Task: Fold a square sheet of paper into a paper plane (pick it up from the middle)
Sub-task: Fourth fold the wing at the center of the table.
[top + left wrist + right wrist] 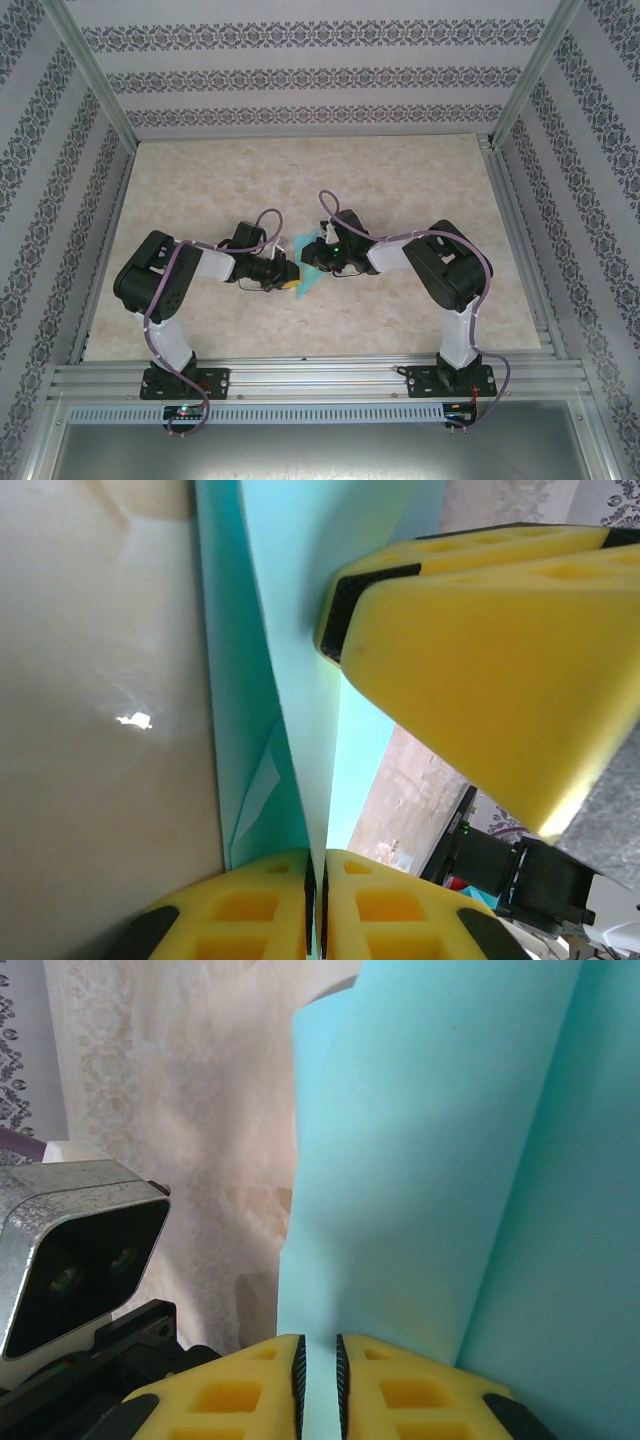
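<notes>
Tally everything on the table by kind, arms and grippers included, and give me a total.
Pieces of turquoise paper: 1, folded
Robot arms: 2, left arm and right arm
Yellow-fingered grippers: 2, left gripper and right gripper, only the left one pinching the paper
Total: 5

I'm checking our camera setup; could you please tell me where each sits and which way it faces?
Top external: above and behind, looking down on the table; both arms show.
Left wrist: on the left arm, looking along the left gripper, shut on the turquoise paper.
Right wrist: on the right arm, looking along the right gripper, slightly open at the same paper.
Shared: every view sees the paper.
</notes>
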You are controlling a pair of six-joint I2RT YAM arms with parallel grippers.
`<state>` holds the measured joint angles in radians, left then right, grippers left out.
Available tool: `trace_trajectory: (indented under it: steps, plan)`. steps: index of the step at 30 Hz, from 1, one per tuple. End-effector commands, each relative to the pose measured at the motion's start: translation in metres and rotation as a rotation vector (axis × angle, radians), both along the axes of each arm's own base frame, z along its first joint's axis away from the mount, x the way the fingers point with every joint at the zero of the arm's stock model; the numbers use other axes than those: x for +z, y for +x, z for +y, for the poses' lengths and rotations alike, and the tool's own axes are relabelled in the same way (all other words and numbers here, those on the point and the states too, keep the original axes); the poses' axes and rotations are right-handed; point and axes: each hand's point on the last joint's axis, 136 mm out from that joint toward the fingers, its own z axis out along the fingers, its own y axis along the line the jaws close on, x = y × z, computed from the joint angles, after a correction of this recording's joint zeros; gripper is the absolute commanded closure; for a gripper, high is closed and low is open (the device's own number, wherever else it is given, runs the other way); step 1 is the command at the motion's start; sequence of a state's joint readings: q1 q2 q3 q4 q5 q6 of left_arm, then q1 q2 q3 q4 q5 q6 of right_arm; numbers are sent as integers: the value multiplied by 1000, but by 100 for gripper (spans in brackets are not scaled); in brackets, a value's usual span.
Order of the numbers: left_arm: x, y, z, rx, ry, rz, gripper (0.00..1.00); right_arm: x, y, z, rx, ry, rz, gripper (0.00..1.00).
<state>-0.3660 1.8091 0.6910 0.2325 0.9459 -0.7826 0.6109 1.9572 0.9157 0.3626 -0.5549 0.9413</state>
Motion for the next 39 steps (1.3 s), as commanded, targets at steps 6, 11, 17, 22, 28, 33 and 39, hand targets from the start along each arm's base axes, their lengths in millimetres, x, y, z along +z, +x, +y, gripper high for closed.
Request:
trace_trajectory:
  steps: [6,11,17,22,28,33,39]
  plan:
    - [-27,-19,22,14,123,81,90,-26,-2,-14,-36,-84,59,80]
    - [-29,-26,25,13,143,95,93,-31,-4,-17,-33,-108,69,80]
    - [-30,-33,28,5,157,112,85,-35,-8,-20,-30,-132,73,80]
    - [-34,-34,29,2,172,122,94,-35,-9,-18,-23,-122,76,80]
    - [-48,-39,36,32,225,172,100,-21,-5,-9,-8,-83,58,79]
    - [-59,-48,43,57,256,218,100,-24,-4,-11,-4,-106,67,79]
    - [-49,-45,41,55,235,174,94,-42,-13,-22,5,-200,118,81]
